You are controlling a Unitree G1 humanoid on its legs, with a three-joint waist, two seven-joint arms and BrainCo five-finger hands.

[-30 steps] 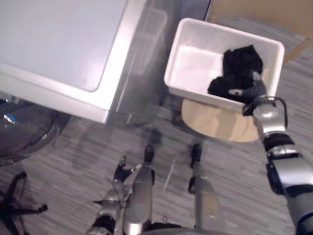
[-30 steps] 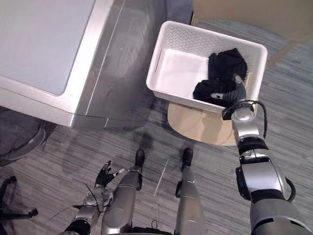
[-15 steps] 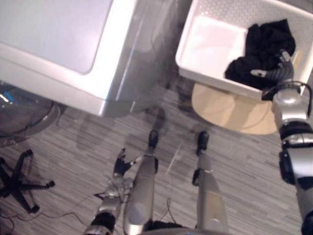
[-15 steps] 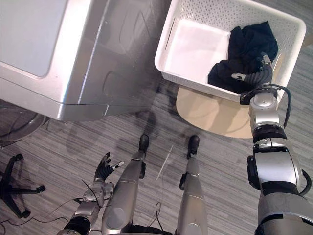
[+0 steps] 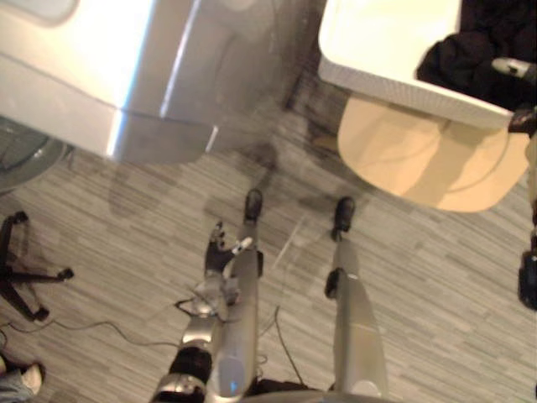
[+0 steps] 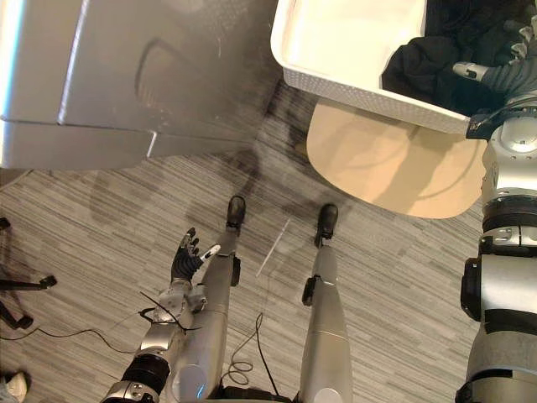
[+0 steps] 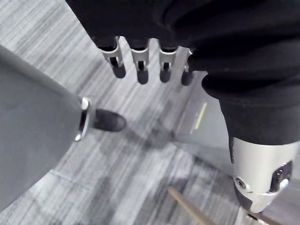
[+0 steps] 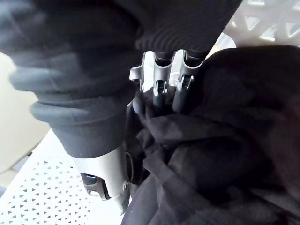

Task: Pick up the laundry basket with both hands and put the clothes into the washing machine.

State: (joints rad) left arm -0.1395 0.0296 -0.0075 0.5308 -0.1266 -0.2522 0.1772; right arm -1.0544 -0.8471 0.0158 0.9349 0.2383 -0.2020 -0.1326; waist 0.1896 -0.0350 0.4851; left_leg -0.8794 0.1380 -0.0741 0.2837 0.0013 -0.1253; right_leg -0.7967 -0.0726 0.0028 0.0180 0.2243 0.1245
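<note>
While the right hand [image 6: 497,77] rests on the black clothes [image 6: 424,67] inside the laundry basket [image 6: 352,84], just past the basket's near wall, it does not grip them yet, because its fingers are still spread open. The clothes lie bunched at the end of the basket farthest from the washing machine [image 6: 109,75]; the rest of the basket's white bottom is bare. The basket rests on a wooden chair seat, which juts out from under the basket's near wall. The washing machine stands just beside the basket's bare end. The left hand [image 6: 183,264] hangs low over the grey plank floor [image 6: 403,277], well apart from the basket, its fingers [image 7: 140,70] straight and holding nothing. A black wheeled chair base [image 5: 21,273] stands on the floor, beyond the washing machine from the basket.
</note>
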